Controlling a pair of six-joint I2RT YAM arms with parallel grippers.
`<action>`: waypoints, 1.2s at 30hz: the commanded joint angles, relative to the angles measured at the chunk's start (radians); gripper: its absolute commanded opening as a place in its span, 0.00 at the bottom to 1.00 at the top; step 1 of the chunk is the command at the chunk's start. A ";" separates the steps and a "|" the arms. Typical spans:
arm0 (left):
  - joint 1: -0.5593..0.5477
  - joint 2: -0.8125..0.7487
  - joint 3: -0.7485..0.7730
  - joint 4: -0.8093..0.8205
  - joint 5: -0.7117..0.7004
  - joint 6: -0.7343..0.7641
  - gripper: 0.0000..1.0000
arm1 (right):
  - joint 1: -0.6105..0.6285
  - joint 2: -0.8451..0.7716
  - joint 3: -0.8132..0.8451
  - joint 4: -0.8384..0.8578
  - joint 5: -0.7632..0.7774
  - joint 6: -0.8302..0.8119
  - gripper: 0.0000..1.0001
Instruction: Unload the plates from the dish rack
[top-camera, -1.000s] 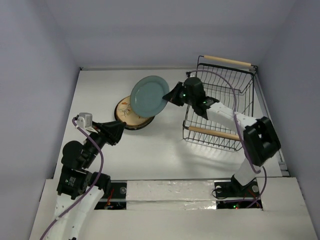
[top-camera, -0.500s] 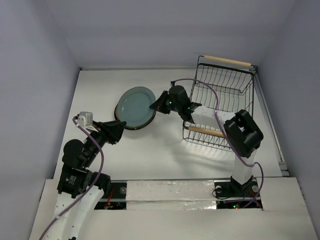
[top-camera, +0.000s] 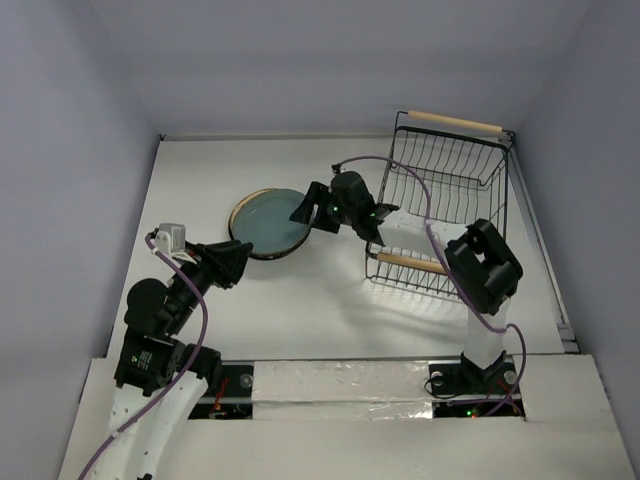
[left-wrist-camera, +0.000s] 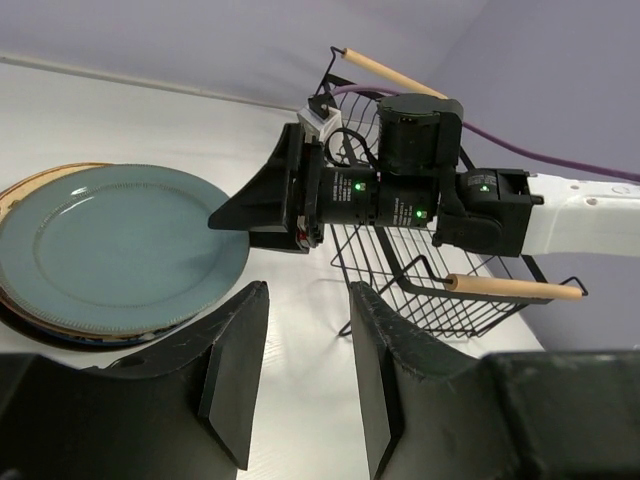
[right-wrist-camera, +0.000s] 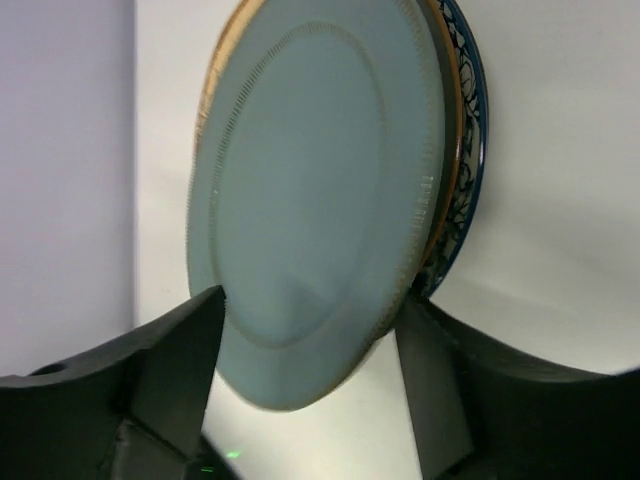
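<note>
A plain teal plate (top-camera: 266, 221) (left-wrist-camera: 110, 245) (right-wrist-camera: 310, 180) lies flat on top of a stack of plates left of centre. Beneath it show a tan rim and a blue-white floral rim (right-wrist-camera: 470, 130). My right gripper (top-camera: 303, 211) (right-wrist-camera: 312, 300) is at the teal plate's right edge, its fingers spread wide to either side of the rim, open. The black wire dish rack (top-camera: 445, 195) (left-wrist-camera: 430, 290) stands at the right, and I see no plate inside it. My left gripper (top-camera: 236, 262) (left-wrist-camera: 305, 295) hovers near the stack's front-left, open, with nothing between its fingers.
The rack's near wooden handle (top-camera: 413, 264) lies just beside the right forearm, its far handle (top-camera: 452, 121) near the back wall. A purple cable (top-camera: 400, 165) loops over the rack. Walls close in the table on the left, back and right.
The right gripper carried the teal plate down and left from a tilted hold, laid it flat on the stack, and opened its jaws. The left arm stayed still.
</note>
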 joint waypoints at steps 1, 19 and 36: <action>-0.004 0.006 -0.005 0.030 -0.010 -0.005 0.35 | 0.024 -0.064 0.066 -0.056 0.055 -0.123 0.75; -0.004 0.020 -0.004 0.030 -0.018 -0.008 0.52 | 0.042 -0.331 -0.063 -0.295 0.282 -0.370 0.67; -0.004 0.039 0.002 0.032 -0.018 -0.003 0.62 | 0.051 -0.601 -0.377 -0.436 0.385 -0.409 0.65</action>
